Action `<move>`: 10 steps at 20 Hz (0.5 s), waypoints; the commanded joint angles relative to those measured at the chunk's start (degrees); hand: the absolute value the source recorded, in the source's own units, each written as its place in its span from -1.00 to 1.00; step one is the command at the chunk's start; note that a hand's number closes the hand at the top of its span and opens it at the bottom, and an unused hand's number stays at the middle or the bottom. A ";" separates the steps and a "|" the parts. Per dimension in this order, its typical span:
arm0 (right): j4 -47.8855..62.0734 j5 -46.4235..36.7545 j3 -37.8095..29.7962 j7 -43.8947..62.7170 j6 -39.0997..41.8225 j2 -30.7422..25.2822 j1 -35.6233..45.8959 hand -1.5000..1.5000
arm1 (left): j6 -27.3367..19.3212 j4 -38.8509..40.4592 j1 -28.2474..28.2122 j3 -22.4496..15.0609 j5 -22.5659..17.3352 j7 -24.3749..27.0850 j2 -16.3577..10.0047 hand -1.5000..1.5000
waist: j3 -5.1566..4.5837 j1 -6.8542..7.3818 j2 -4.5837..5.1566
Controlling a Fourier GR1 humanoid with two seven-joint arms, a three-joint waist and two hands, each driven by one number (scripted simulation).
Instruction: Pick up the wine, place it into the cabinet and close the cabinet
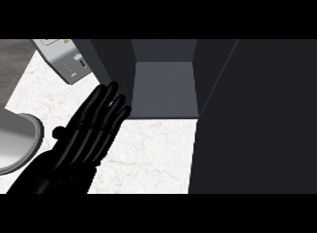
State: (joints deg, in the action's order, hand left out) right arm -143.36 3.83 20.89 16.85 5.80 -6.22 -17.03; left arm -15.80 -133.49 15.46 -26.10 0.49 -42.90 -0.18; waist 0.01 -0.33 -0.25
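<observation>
My robot hand (pixel 87 136) runs off the lower edge at the wrist. The cabinet door (pixel 262 113) is cut by the right edge and screens all I might see behind it. The grey box (pixel 63 57) is clipped at the top, and its markings are too small to read.

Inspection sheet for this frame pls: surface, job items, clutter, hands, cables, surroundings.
Surface: white marble counter top, nothing spilled.
Job's things: dark grey cabinet open; dark panel at right, likely its door; wine not seen.
Clutter: grey round container at left edge; silver box-shaped appliance at top left.
Hands: black left hand open, fingers straight, holding nothing; right hand not in view.
Cables: nothing seen.
Surroundings: grey floor at top left.
</observation>
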 commanded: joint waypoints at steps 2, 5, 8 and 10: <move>-9.96 -0.43 0.43 6.76 -2.06 -0.75 0.37 -1.00 | -7.24 -2.37 1.74 -6.38 5.66 -4.52 0.17 -1.00 | 0.01 0.09 -0.03; -9.12 -0.11 -0.04 4.19 -1.55 -1.62 -1.60 -1.00 | -2.80 -7.38 0.45 1.85 3.16 -8.02 -2.19 -1.00 | 0.00 0.05 0.04; -10.49 -0.31 1.47 2.78 -1.07 -2.59 -4.56 -1.00 | -3.98 -6.42 1.00 -2.03 7.81 -7.28 -0.81 -1.00 | 0.03 -0.23 -0.04; -16.39 1.33 -0.05 12.24 -3.33 -3.62 -0.32 -1.00 | -4.69 -5.51 2.98 -2.07 9.17 -8.86 -0.01 -1.00 | -0.02 -0.20 -0.07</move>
State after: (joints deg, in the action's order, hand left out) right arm -144.00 3.21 22.36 20.14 3.01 -6.90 -15.38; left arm -20.11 -138.42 17.39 -28.11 7.35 -49.90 -0.49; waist 0.00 -0.41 -0.29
